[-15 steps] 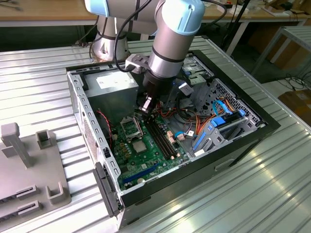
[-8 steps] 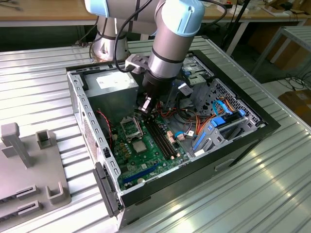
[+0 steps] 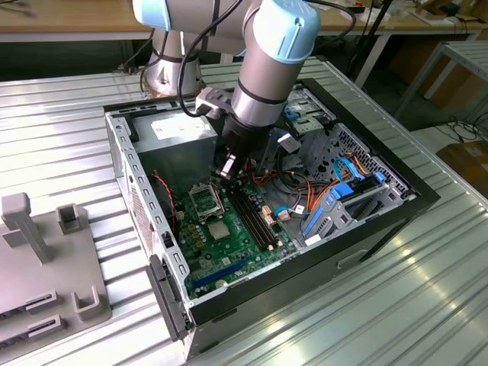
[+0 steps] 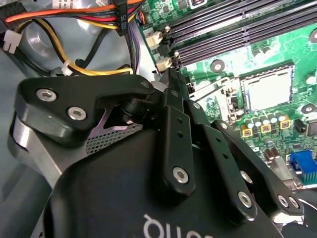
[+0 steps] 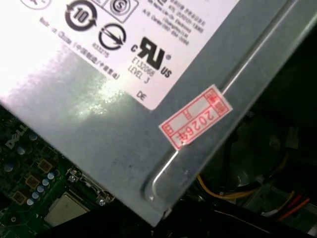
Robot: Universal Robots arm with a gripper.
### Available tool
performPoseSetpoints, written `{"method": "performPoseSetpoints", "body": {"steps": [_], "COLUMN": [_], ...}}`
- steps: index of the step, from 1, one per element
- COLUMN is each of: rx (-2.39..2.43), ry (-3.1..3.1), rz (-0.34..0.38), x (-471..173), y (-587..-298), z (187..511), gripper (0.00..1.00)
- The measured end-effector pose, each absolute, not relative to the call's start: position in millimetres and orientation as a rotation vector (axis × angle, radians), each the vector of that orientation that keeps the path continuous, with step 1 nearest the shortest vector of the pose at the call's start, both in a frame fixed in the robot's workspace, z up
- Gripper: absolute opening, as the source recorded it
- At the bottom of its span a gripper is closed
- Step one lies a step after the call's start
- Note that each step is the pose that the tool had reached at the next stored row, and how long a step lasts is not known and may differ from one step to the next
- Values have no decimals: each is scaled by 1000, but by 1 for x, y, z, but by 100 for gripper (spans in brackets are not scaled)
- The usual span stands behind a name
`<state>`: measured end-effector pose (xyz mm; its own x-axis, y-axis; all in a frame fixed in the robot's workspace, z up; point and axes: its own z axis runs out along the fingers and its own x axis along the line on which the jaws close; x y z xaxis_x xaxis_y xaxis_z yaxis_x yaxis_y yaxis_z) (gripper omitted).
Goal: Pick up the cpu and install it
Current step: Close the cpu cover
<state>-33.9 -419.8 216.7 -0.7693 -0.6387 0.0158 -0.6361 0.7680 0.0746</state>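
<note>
In the exterior view the cpu (image 3: 219,231), a small silvery-grey square, lies flat on the green motherboard (image 3: 229,255) inside the open computer case. It sits just in front of the black socket (image 3: 204,200) with its metal frame. My gripper (image 3: 227,169) hangs inside the case above the end of the memory slots (image 3: 252,213), beside the socket and short of the cpu. In the second wrist view the black fingers (image 4: 173,134) come together at the gripper's tip (image 4: 169,74), with nothing seen between them. The framed socket (image 4: 267,87) lies off to one side.
The grey power supply (image 3: 179,137) (image 5: 148,99) stands close to the left of the gripper. Orange, yellow and red cables (image 4: 74,20) bundle next to the fingers. A blue drive bracket (image 3: 335,202) fills the case on the exterior view's right. A grey fixture (image 3: 46,259) rests on the ribbed metal table at the exterior view's left.
</note>
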Motion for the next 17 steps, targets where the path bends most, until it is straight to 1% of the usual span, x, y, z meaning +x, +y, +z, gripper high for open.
{"method": "performPoseSetpoints", "body": {"steps": [7,15,17], "rx": [1057,1117,1117], "ry": [-2922,-2898,-2899], "rz": [-131,-132,-132], "x": [-37,-37,-37], "y": [-420,-420,-420], "z": [211,209,214], "gripper": [11,11,11]}}
